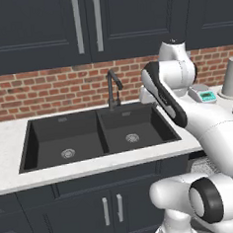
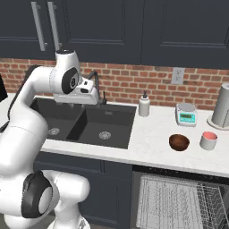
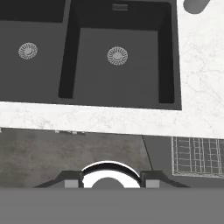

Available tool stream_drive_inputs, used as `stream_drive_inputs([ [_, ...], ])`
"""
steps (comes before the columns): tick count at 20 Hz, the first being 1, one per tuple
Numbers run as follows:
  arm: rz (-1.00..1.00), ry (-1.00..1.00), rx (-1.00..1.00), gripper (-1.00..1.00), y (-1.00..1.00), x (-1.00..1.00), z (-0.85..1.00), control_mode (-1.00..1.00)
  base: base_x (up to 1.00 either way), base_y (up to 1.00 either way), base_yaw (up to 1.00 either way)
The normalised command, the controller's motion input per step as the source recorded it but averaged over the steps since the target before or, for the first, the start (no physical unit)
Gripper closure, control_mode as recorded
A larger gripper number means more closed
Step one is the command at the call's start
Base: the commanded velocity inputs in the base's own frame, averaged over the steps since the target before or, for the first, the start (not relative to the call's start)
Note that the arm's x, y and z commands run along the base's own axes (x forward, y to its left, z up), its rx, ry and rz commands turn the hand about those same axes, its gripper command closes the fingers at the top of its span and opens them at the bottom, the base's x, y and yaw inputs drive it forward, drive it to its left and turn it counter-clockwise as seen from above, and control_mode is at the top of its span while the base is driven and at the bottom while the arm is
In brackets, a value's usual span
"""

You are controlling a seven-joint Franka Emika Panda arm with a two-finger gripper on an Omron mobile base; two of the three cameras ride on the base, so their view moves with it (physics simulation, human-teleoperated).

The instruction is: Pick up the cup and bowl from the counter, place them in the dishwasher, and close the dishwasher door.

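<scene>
Currently gripper jaws apart, empty | bowl beside cup | no legible writing

bowl dark brown, upright | cup beside, on counter | dishwasher rack out

The table looks like smooth white stone, faintly marbled. Set into it, the sink is matt black with metal drains. Behind the sink, the wall is rough red brick and the tap dull dark metal. Right of the sink, the bowl is glossy reddish-brown, the cup smooth and pale. Below them, the rack is silver wire. Cabinets are matt navy with brushed metal handles.
</scene>
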Motion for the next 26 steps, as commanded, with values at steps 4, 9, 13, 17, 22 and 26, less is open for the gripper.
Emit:
stream_drive_inputs([
  [4, 0.0, 0.0, 0.0, -1.0, 0.0, -0.19, 0.0, -1.0, 0.0, 0.0, 0.0],
  [9, 0.0, 0.0, 0.06, -1.0, 0.0, -0.34, -0.01, -1.0, 0.0, 0.0, 0.0],
  [13, 0.0, 0.03, 0.03, -1.0, 0.0, -0.34, -0.26, -1.0, 0.0, 0.0, 0.0],
  [17, 0.0, 0.01, 0.0, -1.0, 0.0, -0.18, -0.51, -1.0, 0.0, 0.0, 0.0],
  [22, 0.0, 0.0, -0.02, -1.0, 0.0, -0.07, -0.47, -1.0, 0.0, 0.0, 0.0],
  [26, 0.0, 0.01, -0.03, -1.0, 0.0, 0.0, -0.32, -1.0, 0.0, 0.0, 0.0],
])
